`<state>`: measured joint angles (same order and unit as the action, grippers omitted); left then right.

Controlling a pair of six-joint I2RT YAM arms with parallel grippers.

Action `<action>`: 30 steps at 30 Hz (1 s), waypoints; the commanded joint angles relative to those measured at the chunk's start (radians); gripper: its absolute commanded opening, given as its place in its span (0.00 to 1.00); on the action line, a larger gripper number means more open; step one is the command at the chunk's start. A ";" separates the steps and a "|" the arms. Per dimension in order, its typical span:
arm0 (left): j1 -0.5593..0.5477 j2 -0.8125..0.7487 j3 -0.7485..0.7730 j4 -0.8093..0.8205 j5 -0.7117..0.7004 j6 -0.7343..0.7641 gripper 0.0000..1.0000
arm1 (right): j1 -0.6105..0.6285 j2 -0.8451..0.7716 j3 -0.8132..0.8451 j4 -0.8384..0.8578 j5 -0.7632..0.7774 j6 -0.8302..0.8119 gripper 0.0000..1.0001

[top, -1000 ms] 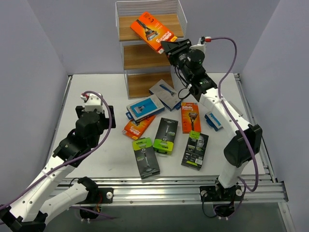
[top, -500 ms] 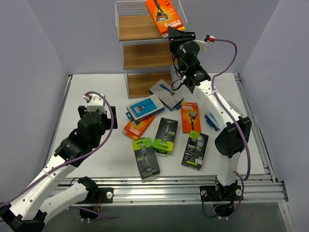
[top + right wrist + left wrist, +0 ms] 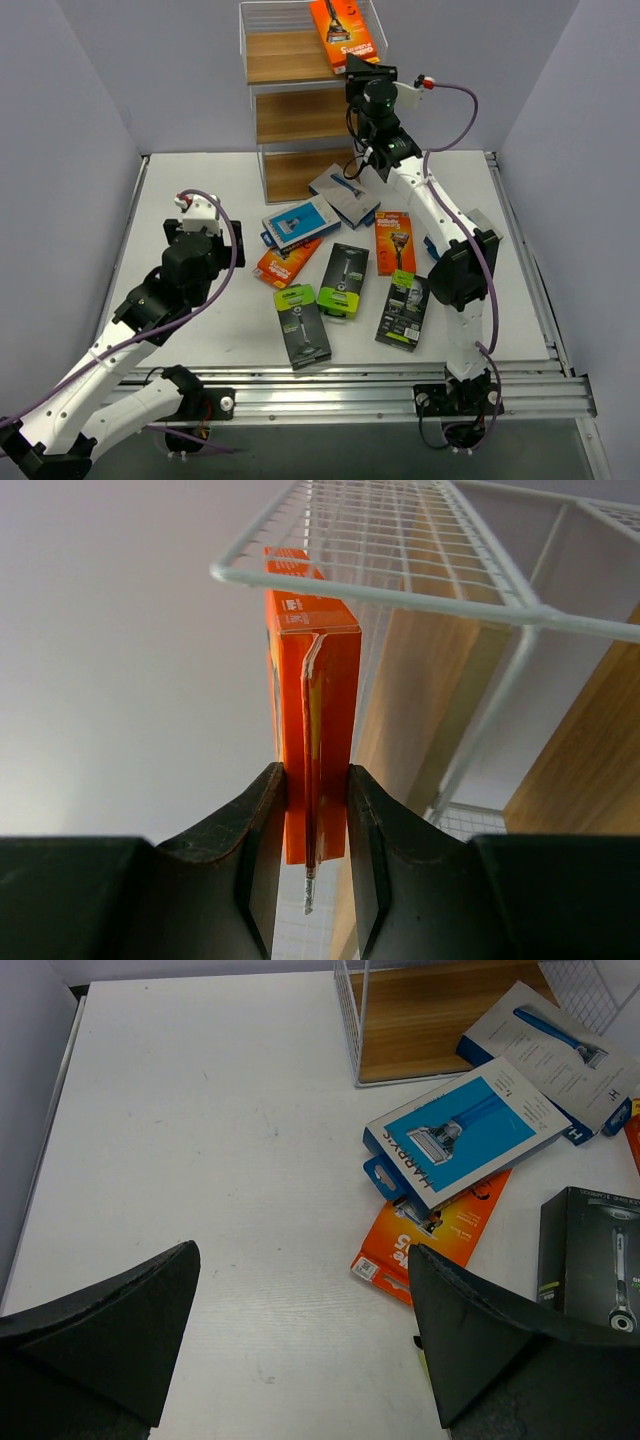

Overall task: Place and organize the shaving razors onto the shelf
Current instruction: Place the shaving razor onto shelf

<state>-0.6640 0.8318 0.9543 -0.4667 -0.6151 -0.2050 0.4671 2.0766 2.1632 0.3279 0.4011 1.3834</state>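
Note:
The shelf (image 3: 300,62) stands at the back, a white wire rack with wooden boards. My right gripper (image 3: 362,70) is shut on an orange razor pack (image 3: 343,30), holding it on edge at the right end of the top tier. In the right wrist view the jaws (image 3: 315,775) pinch the pack's (image 3: 312,680) lower edge, beside the wire rail (image 3: 400,595). Other razor packs lie on the table: blue-and-white (image 3: 300,222), orange (image 3: 395,242), black with lime-green (image 3: 343,280). My left gripper (image 3: 302,1250) hangs open over bare table, left of the pile.
Near the shelf foot lies a white-and-blue pack (image 3: 560,1050). An orange pack (image 3: 440,1235) sits half under the blue one (image 3: 465,1130). Two more black packs (image 3: 302,325) (image 3: 404,310) lie toward the front. A small blue pack (image 3: 440,250) is partly behind the right arm.
The right gripper moved the orange pack from in front of the top tier to its right end and turned it a little. The left arm barely moved.

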 commanded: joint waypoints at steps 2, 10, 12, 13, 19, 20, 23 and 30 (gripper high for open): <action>-0.011 -0.003 0.001 0.042 0.003 -0.004 0.94 | 0.002 -0.001 0.053 0.054 0.041 0.020 0.32; -0.011 -0.003 0.003 0.042 0.008 -0.002 0.94 | 0.002 -0.055 0.014 0.042 -0.010 -0.027 0.60; -0.013 -0.002 0.004 0.040 0.009 -0.002 0.94 | 0.001 -0.064 0.014 0.011 -0.030 -0.047 0.60; -0.011 -0.002 0.004 0.040 0.009 -0.002 0.94 | -0.002 -0.078 0.017 -0.004 -0.041 -0.050 0.60; -0.013 0.000 0.008 0.034 0.012 0.001 0.94 | -0.024 -0.108 0.040 -0.142 -0.146 -0.107 0.60; -0.011 0.001 0.009 0.036 0.014 0.003 0.94 | -0.036 -0.110 0.040 -0.150 -0.166 -0.107 0.60; -0.011 0.001 0.011 0.033 0.014 0.004 0.94 | -0.053 -0.108 0.038 -0.162 -0.240 -0.110 0.59; -0.013 0.000 0.012 0.031 0.015 0.007 0.94 | -0.090 -0.095 0.040 -0.165 -0.356 -0.115 0.58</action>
<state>-0.6724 0.8330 0.9539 -0.4671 -0.6041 -0.2031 0.3889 2.0285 2.1677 0.1448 0.1204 1.2850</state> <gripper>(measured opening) 0.941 0.590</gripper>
